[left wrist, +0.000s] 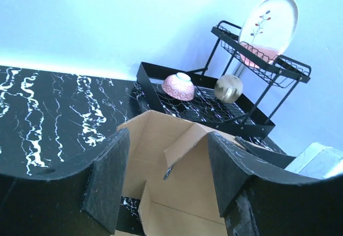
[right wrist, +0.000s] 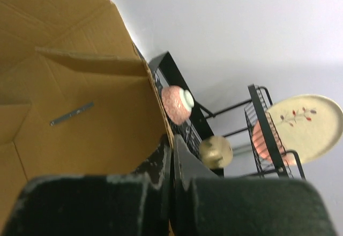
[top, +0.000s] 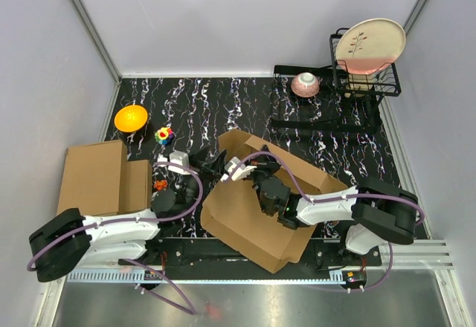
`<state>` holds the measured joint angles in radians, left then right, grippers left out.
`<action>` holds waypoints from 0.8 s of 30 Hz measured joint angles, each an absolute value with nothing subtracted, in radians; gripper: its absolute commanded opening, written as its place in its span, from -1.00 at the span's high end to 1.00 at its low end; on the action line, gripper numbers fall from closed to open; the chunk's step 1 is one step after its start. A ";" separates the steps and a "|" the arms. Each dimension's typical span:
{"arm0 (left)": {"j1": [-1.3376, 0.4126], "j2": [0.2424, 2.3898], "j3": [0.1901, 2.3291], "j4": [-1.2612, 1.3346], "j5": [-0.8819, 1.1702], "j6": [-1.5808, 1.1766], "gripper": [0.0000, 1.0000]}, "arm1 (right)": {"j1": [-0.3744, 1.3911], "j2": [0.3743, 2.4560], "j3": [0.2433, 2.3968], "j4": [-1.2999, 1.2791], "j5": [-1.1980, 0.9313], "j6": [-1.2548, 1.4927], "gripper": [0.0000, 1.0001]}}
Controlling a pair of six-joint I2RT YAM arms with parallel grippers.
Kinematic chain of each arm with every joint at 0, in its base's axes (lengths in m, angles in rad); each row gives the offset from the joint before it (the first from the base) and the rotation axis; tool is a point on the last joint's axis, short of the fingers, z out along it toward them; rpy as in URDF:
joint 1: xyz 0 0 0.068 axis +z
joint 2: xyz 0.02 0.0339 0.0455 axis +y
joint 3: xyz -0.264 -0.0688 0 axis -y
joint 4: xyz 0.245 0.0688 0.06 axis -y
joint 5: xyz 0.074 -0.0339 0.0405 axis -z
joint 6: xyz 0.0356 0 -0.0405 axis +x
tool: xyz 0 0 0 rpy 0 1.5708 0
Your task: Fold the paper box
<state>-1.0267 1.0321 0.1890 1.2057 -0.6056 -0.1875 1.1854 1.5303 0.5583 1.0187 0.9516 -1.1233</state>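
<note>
A stack of closed cardboard boxes (top: 93, 177) lies at 9 o'clock on the marble table (top: 208, 104). The left gripper (left wrist: 167, 150) is released, with nothing between its fingers. At its 3 o'clock, mid-table, sits the half-folded paper box (top: 238, 219). The right gripper (right wrist: 171, 155) is clenched at a raised wall's rim; whether it pinches cardboard I cannot tell. A dish rack (top: 364, 82) stands at the box's 1 o'clock.

The box (top: 245, 219) is matt brown corrugated cardboard, creased. The tabletop (top: 216, 104) is black with white marble veining and a faint sheen. The rack (top: 364, 89) is black metal wire; its plate (top: 370, 43) is glossy glazed ceramic. The left gripper (left wrist: 169, 139) has matt black, grainy, scuffed fingers (left wrist: 110, 182).
</note>
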 measured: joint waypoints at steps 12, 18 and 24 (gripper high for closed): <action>-0.791 1.041 0.207 0.983 -0.669 -0.393 -0.25 | 1.185 1.533 0.561 1.019 0.957 -1.120 1.00; -0.709 1.148 0.270 0.969 -0.590 -0.485 -0.32 | 1.185 1.540 0.561 1.031 0.959 -1.129 1.00; -0.692 1.237 0.287 1.067 -0.496 -0.523 -0.36 | 1.185 1.557 0.560 1.064 0.968 -1.146 1.00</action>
